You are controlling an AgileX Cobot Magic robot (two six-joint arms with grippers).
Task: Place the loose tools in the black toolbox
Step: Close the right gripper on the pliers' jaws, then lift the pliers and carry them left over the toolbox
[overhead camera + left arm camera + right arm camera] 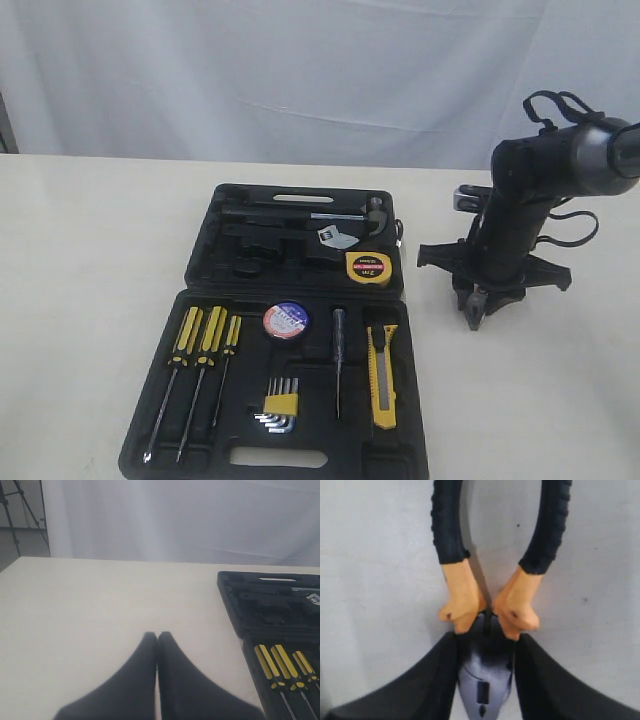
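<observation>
The black toolbox [350, 462] lies open on the table, both halves flat. In it sit the yellow tape measure [367, 267], the blue tape roll [286, 320] and the yellow-and-black utility knife [382, 375]. To the right of the box my right gripper [474, 305] points down at the table. In the right wrist view the right gripper [487, 640] is shut on the metal head of the black-and-orange pliers [485, 675], whose handles spread away from it. My left gripper [157, 636] is shut and empty above bare table, left of the toolbox [265, 610].
Three yellow-and-black screwdrivers [205, 340], hex keys in a yellow holder [280, 405] and a thin tester screwdriver [338, 350] fill the near half. A hammer lies in the far half. A white curtain hangs behind the table.
</observation>
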